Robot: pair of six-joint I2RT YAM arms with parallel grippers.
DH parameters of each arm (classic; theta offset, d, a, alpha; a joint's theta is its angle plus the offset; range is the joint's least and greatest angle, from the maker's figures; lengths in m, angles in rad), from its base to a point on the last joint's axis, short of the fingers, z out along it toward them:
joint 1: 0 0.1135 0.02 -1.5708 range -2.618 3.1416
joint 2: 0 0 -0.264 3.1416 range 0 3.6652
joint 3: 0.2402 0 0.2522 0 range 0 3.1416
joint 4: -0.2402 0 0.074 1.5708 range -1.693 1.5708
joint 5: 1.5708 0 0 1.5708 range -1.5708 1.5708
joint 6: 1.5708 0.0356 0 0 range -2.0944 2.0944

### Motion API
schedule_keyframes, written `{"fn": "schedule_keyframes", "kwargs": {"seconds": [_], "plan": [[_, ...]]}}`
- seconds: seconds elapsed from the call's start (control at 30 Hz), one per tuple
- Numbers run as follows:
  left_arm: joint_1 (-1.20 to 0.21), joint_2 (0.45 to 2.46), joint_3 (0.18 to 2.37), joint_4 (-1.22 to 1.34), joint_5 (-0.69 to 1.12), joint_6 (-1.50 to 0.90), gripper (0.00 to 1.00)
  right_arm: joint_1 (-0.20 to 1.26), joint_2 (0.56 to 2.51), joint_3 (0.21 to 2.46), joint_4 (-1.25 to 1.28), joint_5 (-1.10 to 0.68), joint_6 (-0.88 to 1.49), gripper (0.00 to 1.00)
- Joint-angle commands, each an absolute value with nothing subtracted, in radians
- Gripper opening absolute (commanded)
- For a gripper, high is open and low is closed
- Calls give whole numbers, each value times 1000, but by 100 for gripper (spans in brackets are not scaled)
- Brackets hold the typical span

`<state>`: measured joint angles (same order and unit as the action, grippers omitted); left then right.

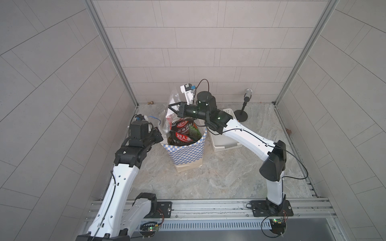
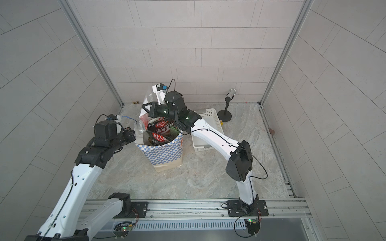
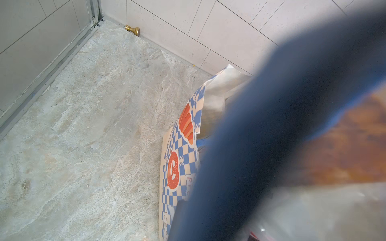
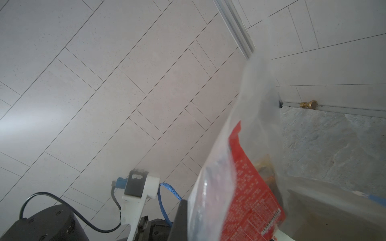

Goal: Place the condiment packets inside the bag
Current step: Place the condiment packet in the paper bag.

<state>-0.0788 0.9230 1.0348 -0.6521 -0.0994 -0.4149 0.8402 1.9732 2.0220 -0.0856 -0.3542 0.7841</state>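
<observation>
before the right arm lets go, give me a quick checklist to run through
1. Right claw shut on the clear packet: ok.
2. Clear packet's lower end inside the bag: cannot tell.
3. Bag standing upright: ok.
4. Room in the bag: ok, black packets don't stick up past its rim.
5. Left claw shut at the bag's rim, what it grips: cannot tell.

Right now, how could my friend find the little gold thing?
Look along the bottom of the back wall, toward the left corner. The gold knob lies where wall meets floor, behind the checked bag, to its left. It alone is shiny gold; the stand further right is black.
</observation>
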Motion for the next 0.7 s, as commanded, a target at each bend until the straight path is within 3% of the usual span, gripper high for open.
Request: {"fn": "schedule_keyframes", "kwargs": {"seconds": [0.0, 0.5, 0.67], "plan": [[-74, 911, 1019, -653, -85, -413, 0, 840, 1996, 2091, 28, -295, 824, 0], [-74, 910, 1011, -646, -65, -416, 0, 865, 2088, 2149, -19, 111, 844, 0], [-74, 908, 1006, -649, -66, -414, 0, 891, 2061, 2105, -32, 308, 748, 0]]}}
